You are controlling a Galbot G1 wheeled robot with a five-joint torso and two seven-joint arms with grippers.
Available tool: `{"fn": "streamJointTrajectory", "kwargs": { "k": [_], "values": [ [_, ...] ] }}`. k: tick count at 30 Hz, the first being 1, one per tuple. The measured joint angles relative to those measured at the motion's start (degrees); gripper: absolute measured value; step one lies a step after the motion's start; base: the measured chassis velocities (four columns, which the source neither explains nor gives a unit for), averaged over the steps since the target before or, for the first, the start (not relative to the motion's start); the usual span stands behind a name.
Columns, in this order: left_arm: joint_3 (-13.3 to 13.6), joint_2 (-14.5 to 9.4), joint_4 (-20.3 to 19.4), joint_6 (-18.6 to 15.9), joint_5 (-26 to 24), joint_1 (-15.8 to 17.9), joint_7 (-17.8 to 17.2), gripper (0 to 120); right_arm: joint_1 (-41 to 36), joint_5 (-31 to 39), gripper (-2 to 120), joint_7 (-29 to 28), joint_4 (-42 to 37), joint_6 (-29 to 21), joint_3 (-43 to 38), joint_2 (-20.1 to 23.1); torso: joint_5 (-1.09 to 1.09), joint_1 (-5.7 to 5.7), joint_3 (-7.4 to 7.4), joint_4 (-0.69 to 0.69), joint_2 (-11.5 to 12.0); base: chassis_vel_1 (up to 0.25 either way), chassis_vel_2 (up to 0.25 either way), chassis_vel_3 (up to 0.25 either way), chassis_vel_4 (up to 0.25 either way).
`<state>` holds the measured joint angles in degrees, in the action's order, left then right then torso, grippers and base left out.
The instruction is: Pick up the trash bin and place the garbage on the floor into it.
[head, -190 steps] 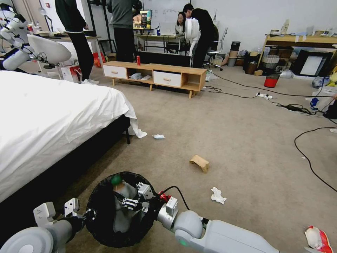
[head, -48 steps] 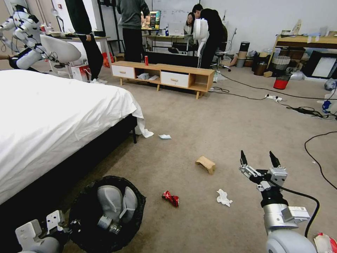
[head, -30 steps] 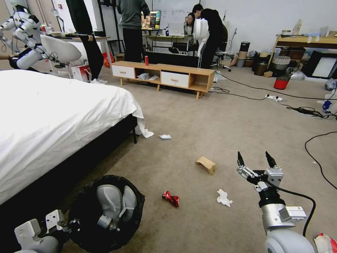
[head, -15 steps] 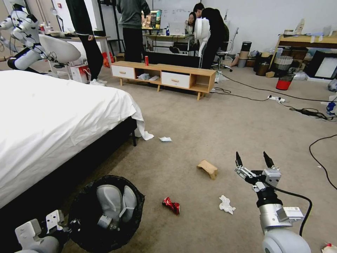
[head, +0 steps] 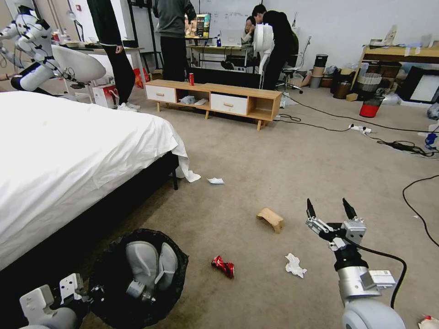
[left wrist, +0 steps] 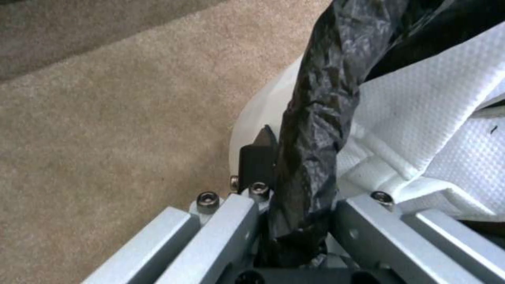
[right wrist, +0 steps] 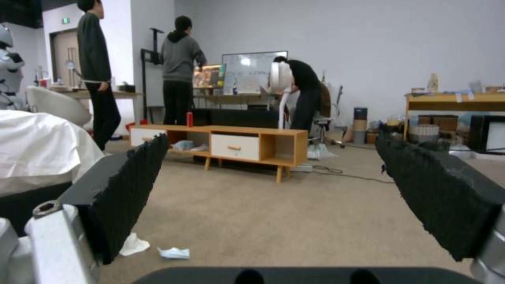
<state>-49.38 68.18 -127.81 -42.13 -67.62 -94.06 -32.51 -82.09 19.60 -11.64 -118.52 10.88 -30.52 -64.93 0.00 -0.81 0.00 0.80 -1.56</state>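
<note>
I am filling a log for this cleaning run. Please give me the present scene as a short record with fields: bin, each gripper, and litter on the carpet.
trash bin: low at the robot's left, black liner, white items inside
left gripper: shut on the bin's lined rim
right gripper: open, empty, raised above the carpet
litter on carpet: red wrapper, white tissue, tan cardboard piece, white paper scrap near the bed

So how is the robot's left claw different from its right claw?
The left gripper is shut, pinching the black-bagged rim of the trash bin low beside the bed; the right gripper is open and empty. The left sits right at the bin, while the right hangs in the air above the floor, near a white tissue. Both have black fingertips.
</note>
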Motion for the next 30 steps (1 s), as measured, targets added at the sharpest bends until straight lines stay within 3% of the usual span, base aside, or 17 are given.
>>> {"fn": "streamJointTrajectory", "kwargs": {
  "k": [30],
  "values": [
    [-0.12,0.06,-0.09,0.00,0.00,-0.05,0.33,0,0.01,-0.09,100,0.01,-0.21,-0.14,-0.09,0.05,0.00,0.01,0.00,0.00,0.01,0.000,0.000,0.000,0.000]
  ]
}}
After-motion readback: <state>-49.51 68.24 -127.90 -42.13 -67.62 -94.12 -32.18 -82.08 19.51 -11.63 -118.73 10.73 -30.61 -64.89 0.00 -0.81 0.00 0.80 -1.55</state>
